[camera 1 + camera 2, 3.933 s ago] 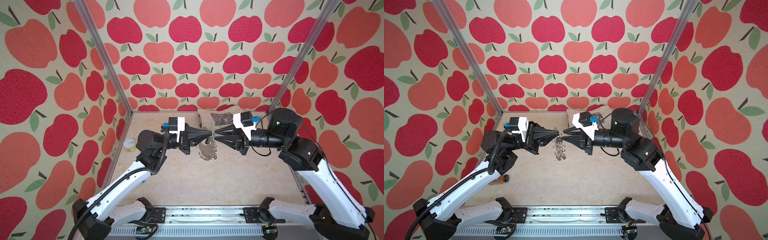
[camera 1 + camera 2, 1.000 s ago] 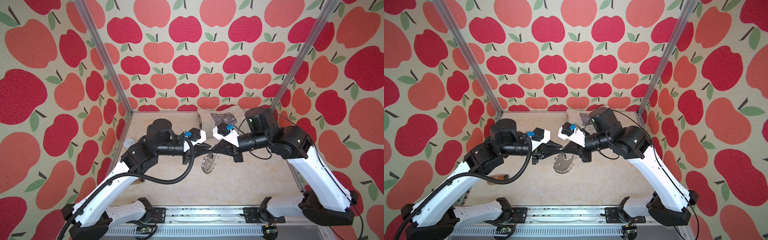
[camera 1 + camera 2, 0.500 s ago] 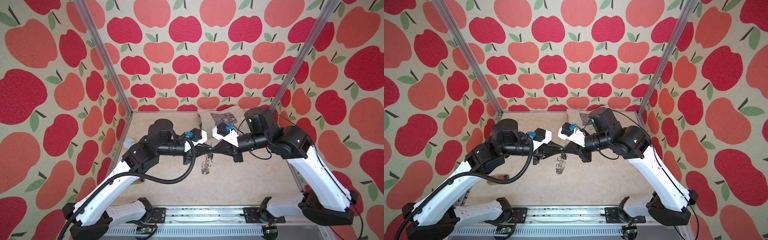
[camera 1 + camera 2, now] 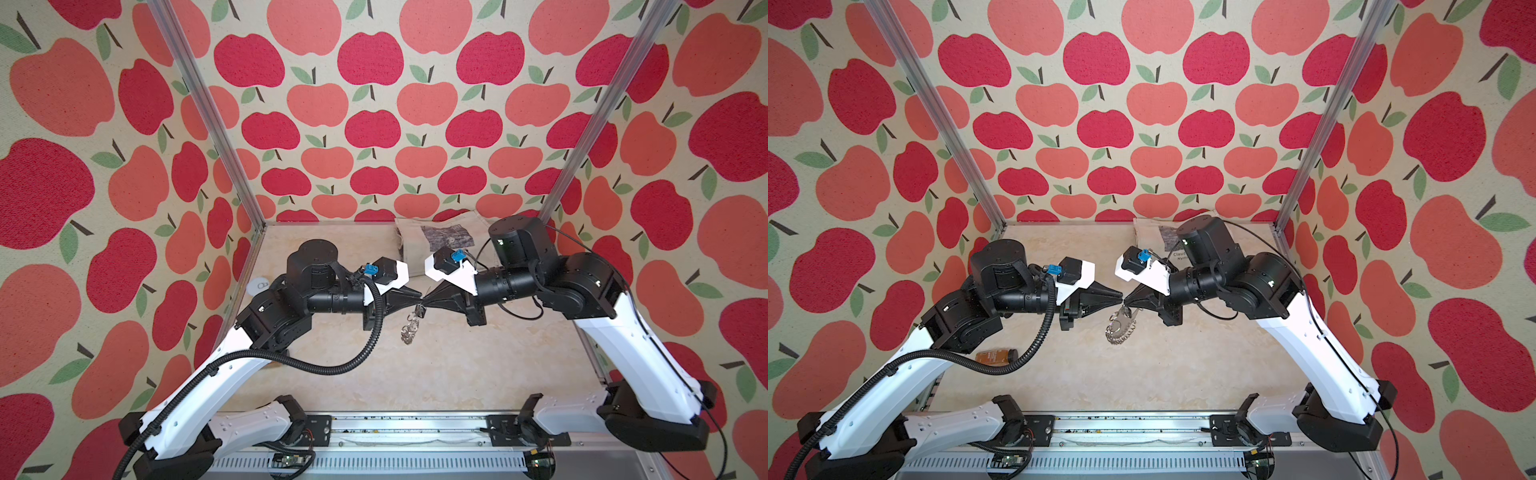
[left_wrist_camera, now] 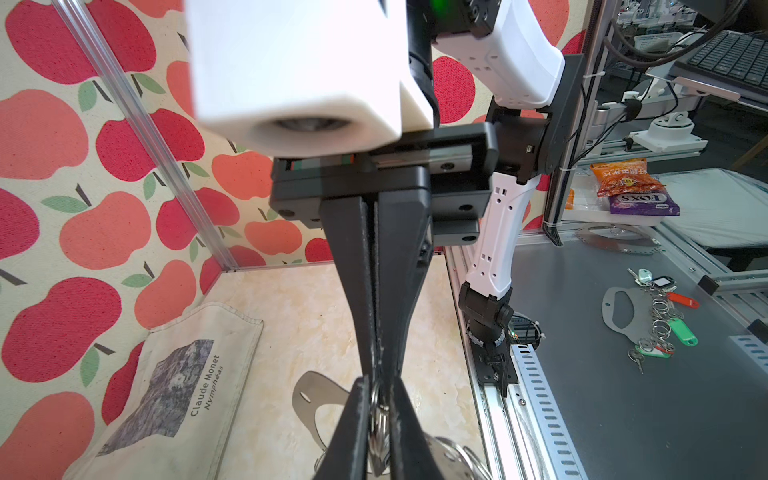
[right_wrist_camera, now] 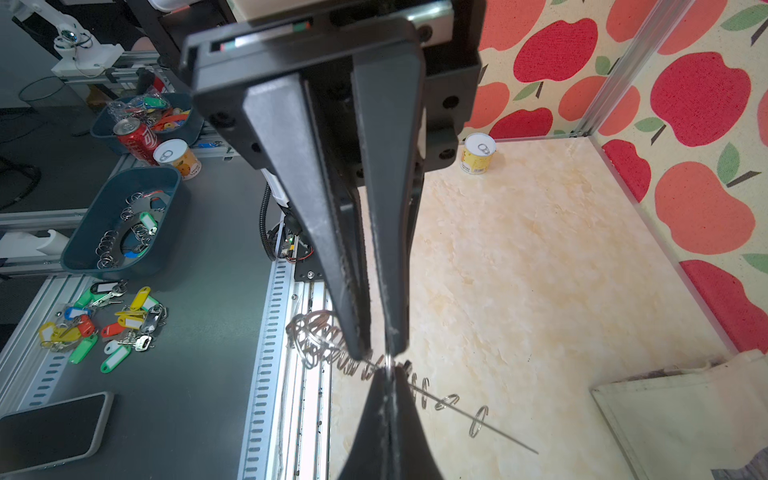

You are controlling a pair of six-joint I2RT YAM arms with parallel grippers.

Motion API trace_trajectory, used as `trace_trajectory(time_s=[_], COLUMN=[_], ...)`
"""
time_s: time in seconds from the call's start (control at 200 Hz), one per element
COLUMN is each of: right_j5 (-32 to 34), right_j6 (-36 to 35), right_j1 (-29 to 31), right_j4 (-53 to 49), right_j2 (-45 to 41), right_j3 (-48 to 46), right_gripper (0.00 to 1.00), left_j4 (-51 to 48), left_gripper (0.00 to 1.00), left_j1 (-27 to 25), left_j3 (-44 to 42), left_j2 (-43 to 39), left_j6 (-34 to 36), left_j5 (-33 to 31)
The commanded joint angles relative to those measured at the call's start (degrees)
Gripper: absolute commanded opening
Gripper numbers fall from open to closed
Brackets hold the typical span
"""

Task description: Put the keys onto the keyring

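Note:
The keyring [image 4: 408, 330] [image 4: 1120, 328] hangs in mid-air over the middle of the floor. It is a thin grey plate [image 5: 309, 401] fringed with silver rings [image 6: 316, 336]. My two grippers meet tip to tip just above it. The left gripper [image 4: 415, 297] [image 5: 379, 386] [image 6: 379, 351] is slightly open at one ring of the fringe. The right gripper [image 4: 430, 298] [image 5: 376, 369] [image 6: 386, 372] is shut, with its tips against that same ring. The black tag of the keys [image 4: 420, 310] dangles right under those tips, and the small key itself is hidden there.
A cream cloth bag [image 4: 440, 237] [image 5: 183, 382] with a grey print lies at the back right. A yellow can [image 6: 478, 153] stands by the left wall, and a brown bottle [image 4: 995, 356] lies under the left arm. Outside the front rail [image 6: 266, 332] are bins and loose tagged keys.
The hanging plate has swung from face-on towards edge-on under the tips. My left jaws have opened a little at the ring. Both arms have moved down.

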Motion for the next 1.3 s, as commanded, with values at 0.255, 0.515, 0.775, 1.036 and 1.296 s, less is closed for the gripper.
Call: trace_trajectory(time_s=[0.255,0.515,0.775,1.036,1.296], right_j5=[-0.73,-1.16,-0.82,-0.93,-1.38], right_j6=[-0.84,-0.85,-1.01,-0.97,-0.72], right_j1=[0.57,0.69,0.71,0.77,0.92], right_j4=[1.67,1.75,1.93,2.54,2.81], right_j2=[-0.97,-0.80,-0.95,-1.29,-1.43], right_j3=[1.58,1.82,1.99,1.66,1.30], right_gripper=[0.00,0.00,0.00,0.00,0.00], left_j4=[0.23,-0.06,0.15,0.58,0.92], left_gripper=[0.17,0.18,0.18,0.13,0.05], left_j1=[-0.32,-0.21,-0.15,-0.08,-0.06], left_j3=[0.21,-0.45,-0.59,-1.02,-1.14], left_j2=[0.10,0.33,0.52,0.64,0.64], left_j6=[-0.86,-0.27,-0.65,-1.31,-1.36], left_j5=[0.36,-0.78,-0.56,-0.52,-0.52])
